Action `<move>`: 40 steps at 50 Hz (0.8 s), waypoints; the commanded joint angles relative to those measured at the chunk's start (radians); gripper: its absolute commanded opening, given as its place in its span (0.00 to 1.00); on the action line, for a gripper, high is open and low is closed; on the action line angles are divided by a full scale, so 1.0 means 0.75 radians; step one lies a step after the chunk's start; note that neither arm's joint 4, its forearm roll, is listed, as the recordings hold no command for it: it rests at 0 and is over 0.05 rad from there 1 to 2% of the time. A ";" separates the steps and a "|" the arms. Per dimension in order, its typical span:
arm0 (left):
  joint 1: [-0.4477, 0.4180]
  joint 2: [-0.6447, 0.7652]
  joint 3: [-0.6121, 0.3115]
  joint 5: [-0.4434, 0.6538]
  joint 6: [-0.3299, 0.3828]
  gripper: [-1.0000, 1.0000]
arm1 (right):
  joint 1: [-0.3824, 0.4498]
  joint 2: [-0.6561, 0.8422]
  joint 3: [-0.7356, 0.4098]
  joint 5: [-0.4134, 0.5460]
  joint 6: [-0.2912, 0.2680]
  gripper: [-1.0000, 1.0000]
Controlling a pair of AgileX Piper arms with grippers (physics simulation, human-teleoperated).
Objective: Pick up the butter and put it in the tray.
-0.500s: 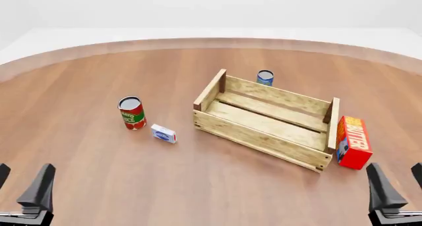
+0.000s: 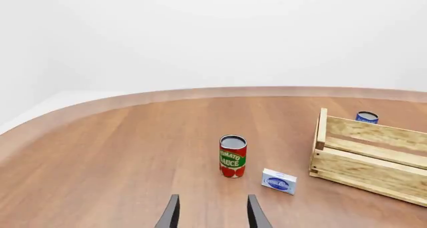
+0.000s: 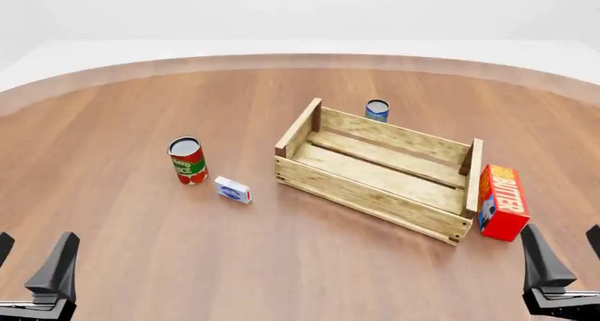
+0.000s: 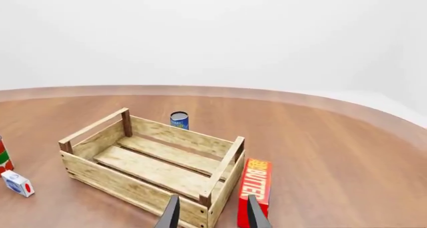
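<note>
The butter (image 3: 501, 200), a red carton with an orange face, stands on the table just beyond the right end of the tray (image 3: 366, 194). The tray is a wooden slat crate with nothing in it. In the right wrist view the butter (image 4: 255, 190) stands beside the tray's end wall (image 4: 223, 170), just ahead of my right fingers. My right gripper (image 3: 561, 233) is open and empty, near the table's front edge, close in front of the butter. My left gripper (image 3: 36, 240) is open and empty at the front left, far from both. The tray also shows in the left wrist view (image 2: 373, 170).
A red-green tomato sauce can (image 3: 187, 159) and a small white-blue box (image 3: 232, 190) stand left of the tray. A blue can (image 3: 377, 110) stands right behind the tray's far wall. The table's curved far edge (image 3: 300, 60) runs across the back.
</note>
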 commanded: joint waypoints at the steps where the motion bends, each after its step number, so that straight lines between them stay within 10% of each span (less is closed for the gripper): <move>1: 0.000 0.000 0.000 0.000 0.000 1.00 | -0.027 0.058 -0.001 -0.052 0.000 1.00; 40: 0.000 0.000 0.000 0.000 0.000 1.00 | -0.150 0.415 0.012 -0.347 -0.005 1.00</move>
